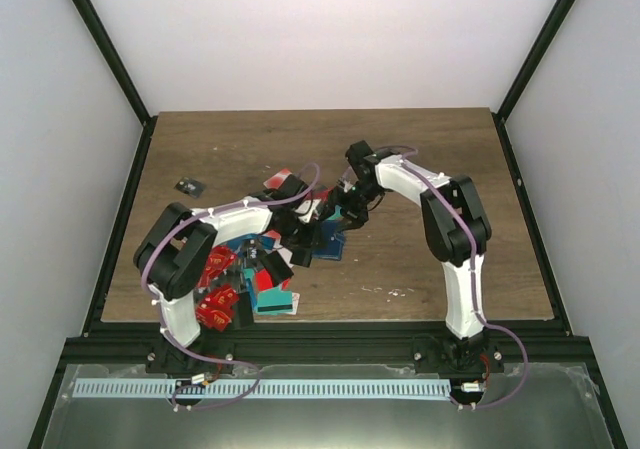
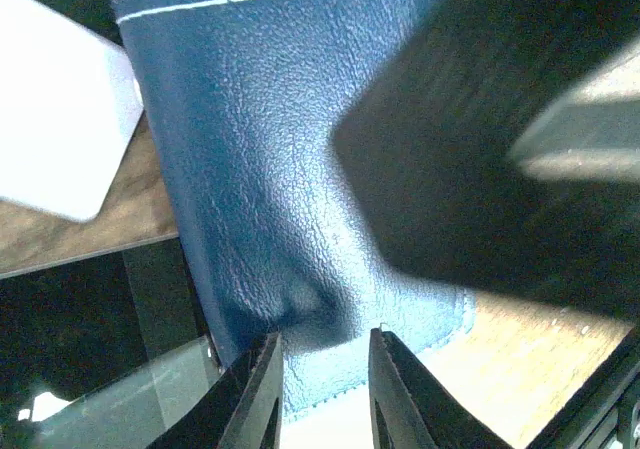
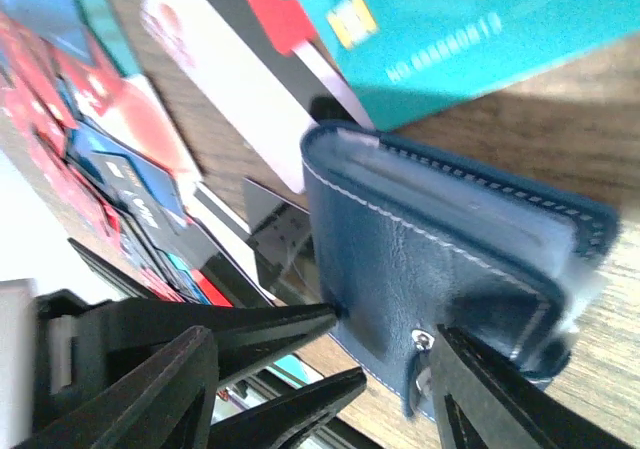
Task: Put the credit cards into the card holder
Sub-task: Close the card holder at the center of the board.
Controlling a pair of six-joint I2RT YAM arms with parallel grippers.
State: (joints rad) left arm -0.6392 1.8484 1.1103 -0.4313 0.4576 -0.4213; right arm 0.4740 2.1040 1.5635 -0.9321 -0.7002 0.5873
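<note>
Between the narrowly set fingers of the left pincer point(image 2: 325, 341), one edge of the dark blue card holder point(image 2: 260, 169) lies ungripped. Around the clasp end of that holder, which rests on the tabletop point(image 1: 250, 149), the right pincer point(image 3: 325, 337) is spread wide, a finger on either side and no grip seen. Just beyond the holder a teal card point(image 3: 450, 29) and a white card point(image 3: 240, 99) are laid flat. Near the left arm's base the credit cards point(image 1: 215, 307), mostly red, are heaped.
</note>
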